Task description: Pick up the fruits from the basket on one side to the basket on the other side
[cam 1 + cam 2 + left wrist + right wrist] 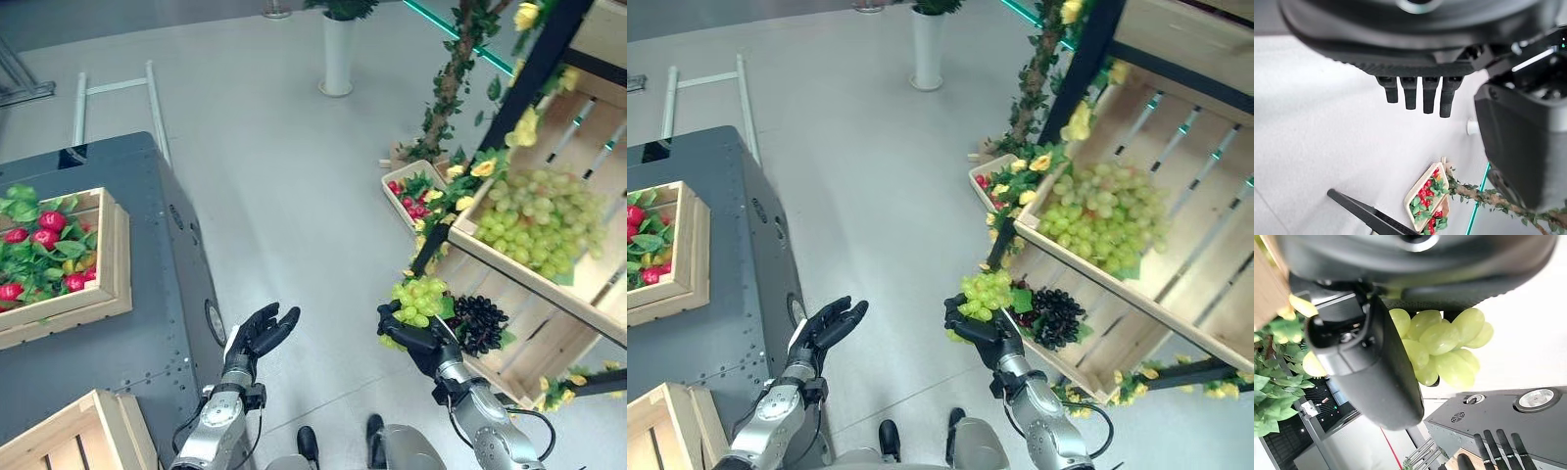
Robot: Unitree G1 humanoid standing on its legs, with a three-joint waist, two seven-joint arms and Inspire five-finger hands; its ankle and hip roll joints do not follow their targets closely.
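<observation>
My right hand (416,339) is shut on a bunch of green grapes (419,299), held over the floor just off the lower wooden crate's (534,338) front corner. In the right wrist view the green grapes (1442,345) sit pressed between thumb and palm. Dark grapes (480,323) lie in that lower crate. More green grapes (539,220) lie at one end of the upper crate (588,127). My left hand (260,333) is open with straight fingers (1422,95), floating beside the grey cabinet (118,323), holding nothing.
On the cabinet a wooden box (103,284) holds red fruit and leaves, and a second wooden box (83,436) sits at its near corner. A small tray of red fruit (411,196) lies on the floor by a vine-wrapped post (446,88). A white pedestal (336,54) stands farther back.
</observation>
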